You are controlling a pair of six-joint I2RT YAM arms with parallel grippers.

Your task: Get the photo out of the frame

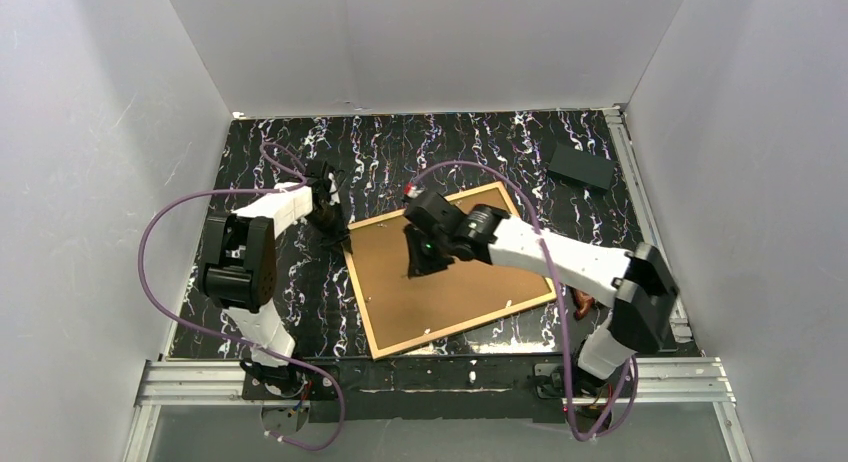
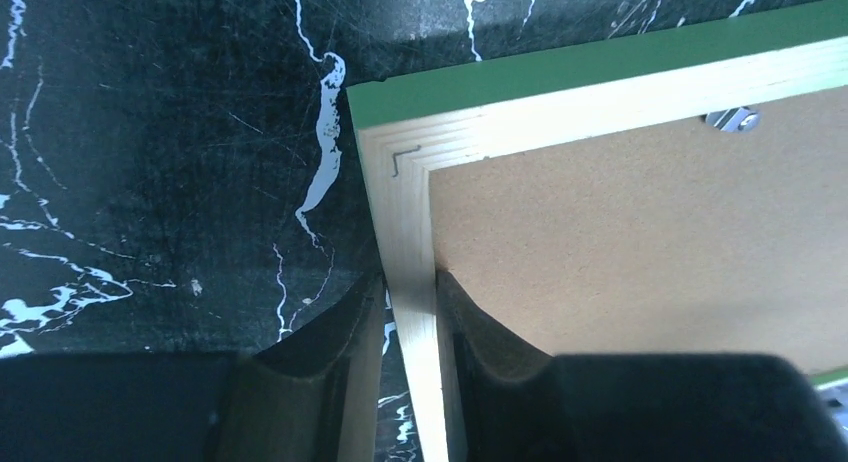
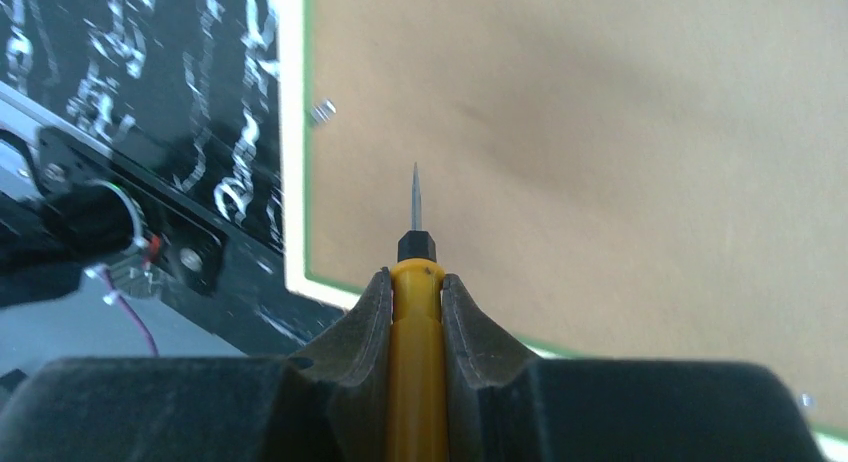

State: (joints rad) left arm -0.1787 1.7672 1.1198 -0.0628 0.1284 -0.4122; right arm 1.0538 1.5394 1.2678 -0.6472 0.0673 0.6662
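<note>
Top external: clamped with left gripper (image 1: 337,225) onto left rail of green-edged pale-wood picture frame (image 1: 460,327). Clenched in right gripper (image 3: 415,279), above frame's brown fibreboard backing (image 3: 600,132): yellow-handled pointed tool (image 3: 415,372).

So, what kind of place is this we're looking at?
Probably a robot lab test cell, not a home: plain white walls box in a black marbled tabletop, and two robot arms are mounted along an aluminium rail at its near edge.

Yellow screwdriver (image 3: 415,317) (thin tip), black box (image 1: 580,166).
</note>
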